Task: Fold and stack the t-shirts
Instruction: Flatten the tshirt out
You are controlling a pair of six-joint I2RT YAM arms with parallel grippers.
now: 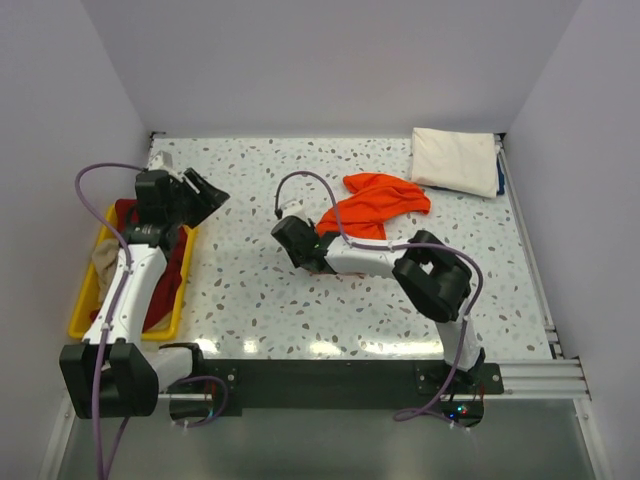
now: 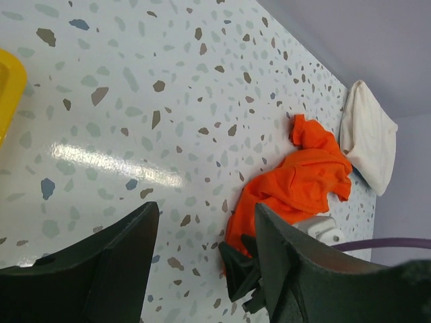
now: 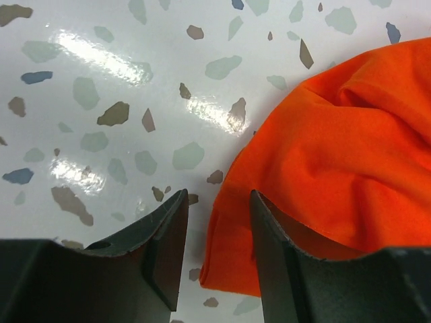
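orange t-shirt [image 3: 337, 155] hem, lower centre, lies between the narrow right claw [image 3: 215, 198] for pinching; left claw [image 2: 205, 208] wide, idle.

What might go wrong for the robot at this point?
The right gripper has only the hem edge of the orange shirt between its jaws, so the cloth may slip out or lift bunched. The shirt lies crumpled, so a fold may come out uneven. The left gripper hangs open away from it, giving no second hold.
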